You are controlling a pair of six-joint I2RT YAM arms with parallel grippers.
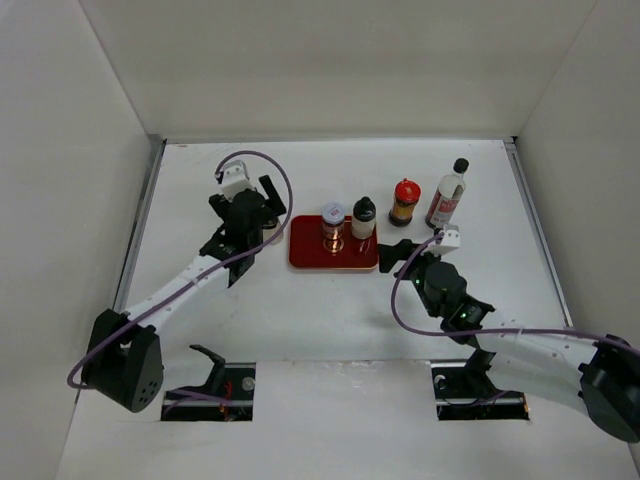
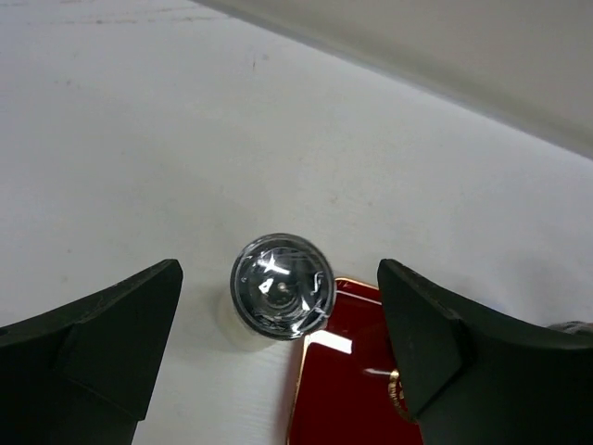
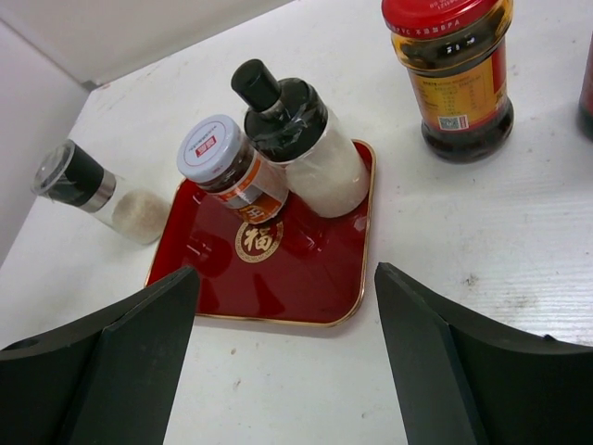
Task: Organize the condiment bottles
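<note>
When you look down from above, your left gripper sits just beside the red tray, which holds the white-lidded shaker and the white bottle; the brown bottle and the tall clear bottle stand beyond your right gripper. Your left wrist camera shows its fingers spread, with the grey-lidded shaker upright between them, off the tray's corner. Your right wrist camera shows its fingers apart too, with the tray straight ahead.
</note>
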